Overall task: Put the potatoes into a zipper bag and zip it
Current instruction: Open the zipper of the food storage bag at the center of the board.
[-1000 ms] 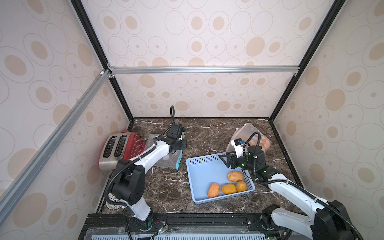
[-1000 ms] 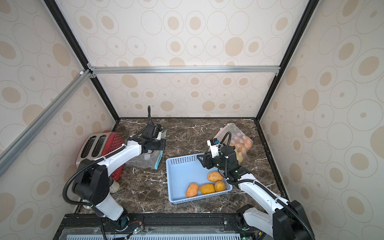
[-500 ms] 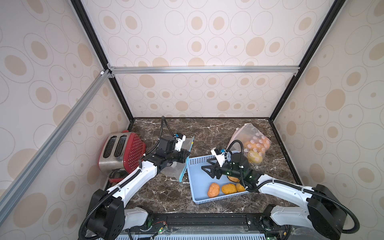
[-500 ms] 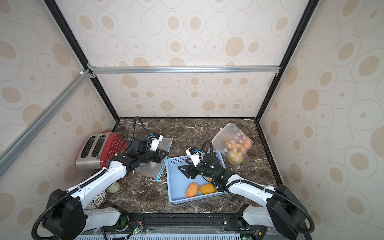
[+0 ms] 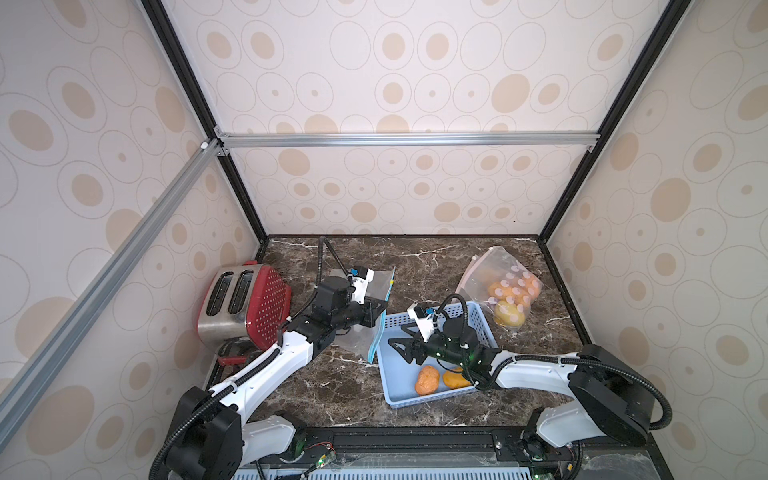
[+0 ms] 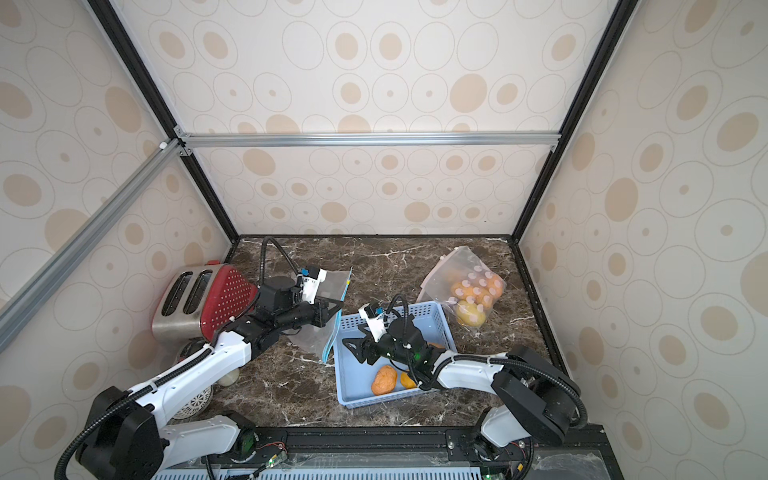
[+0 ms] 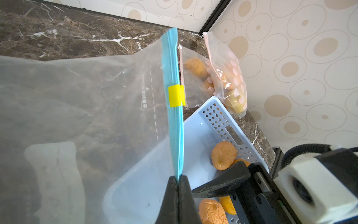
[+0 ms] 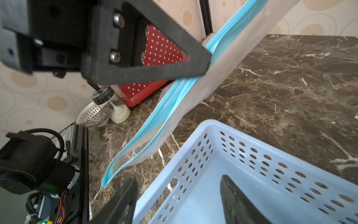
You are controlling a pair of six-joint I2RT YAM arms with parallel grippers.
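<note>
Since a second ago the left claw [image 5: 376,314] has carried the zipper bag [image 5: 360,338] away from the toaster [image 5: 249,303] to the edge of the basket [image 5: 432,401]. Meanwhile the right claw [image 5: 400,348] has crossed the basket toward the bag, its jaws spreading.

The left claw is clenched on the bag's blue zip strip [image 7: 172,126], with its tips pinching the strip near its middle. The yellow slider [image 7: 175,95] sits farther along the strip, well away from the grip. The clear bag hangs from this claw, and its low corner is just outside the basket wall.

Facing it and close by, but not touching, the right claw [image 8: 180,203] is released. Its jaws are wide apart above the basket floor and point at the strip.

Behind the right claw, loose potatoes [image 5: 427,379] lie in the basket, some partly under its arm. Beyond the basket, far from both claws, a filled bag [image 5: 505,291] of more potatoes rests on the tabletop [image 5: 332,382]. The toaster stands behind the left claw.
</note>
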